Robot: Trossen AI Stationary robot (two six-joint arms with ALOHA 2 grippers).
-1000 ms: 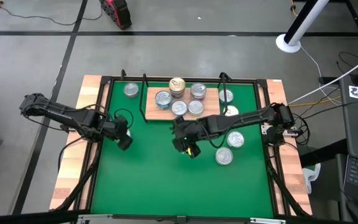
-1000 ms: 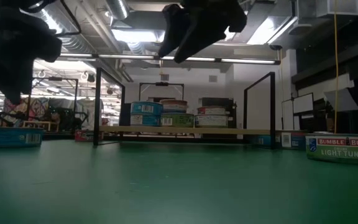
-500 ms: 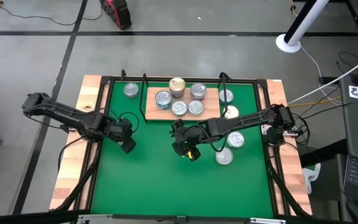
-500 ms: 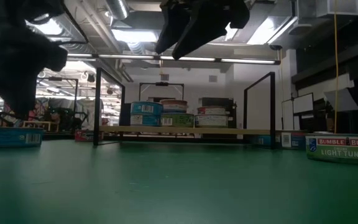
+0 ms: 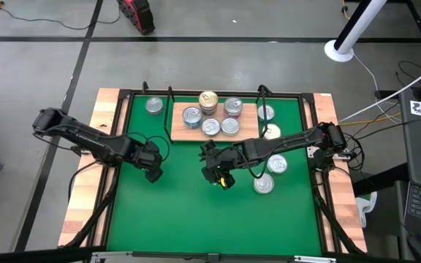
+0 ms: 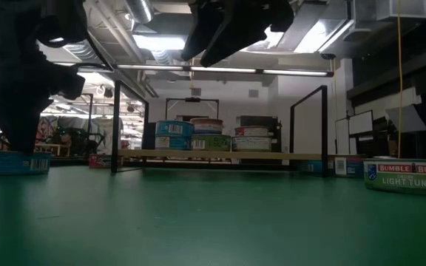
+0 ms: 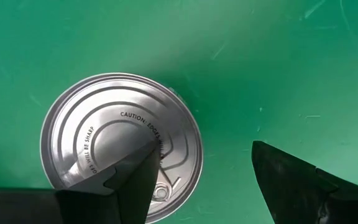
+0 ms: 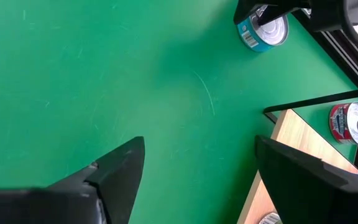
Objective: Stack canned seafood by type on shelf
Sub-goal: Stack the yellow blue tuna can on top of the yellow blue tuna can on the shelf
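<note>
While poised over a silver-lidded tin (image 7: 120, 146), left hand (image 5: 153, 165) spread, one finger above the lid, gripping nothing. Right hand (image 5: 218, 169) likewise spread and empty, just short of the shelf (image 5: 179, 132). Judged partway: about six tins shelved, roughly five left on the green mat (image 5: 181, 212).

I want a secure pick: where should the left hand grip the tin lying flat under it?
Probably across the round side wall of the tin, coming straight down from above. It lies flat on the mat, lid up, and the open left hand is off-centre, so centre it first.

Overhead, table-level, two downward wrist views
</note>
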